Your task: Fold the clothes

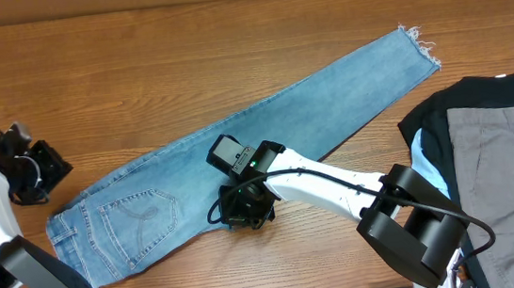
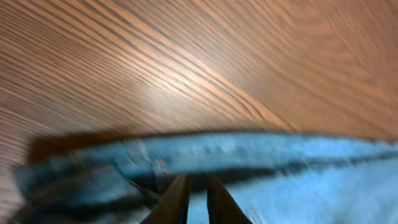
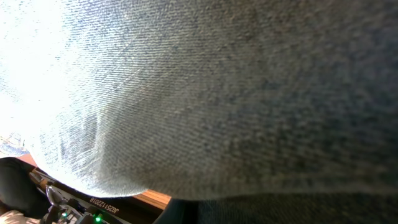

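Jeans [image 1: 310, 101] flat on tabletop [image 1: 136, 70]. Right end effector [image 1: 244, 207] at jeans' mid-thigh edge, closed. Left end effector [image 2: 196, 182] beside jeans' waistband, nearly closed, empty.

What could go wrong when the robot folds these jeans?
1. The right gripper sits at the lower edge of the jeans, about halfway along them. Its wrist view shows mostly denim up close, so it might pinch just part of the cloth and the fold could come out crooked.
2. The pile of black and grey clothes lies close to the frayed hem. A swung leg might drag over it.
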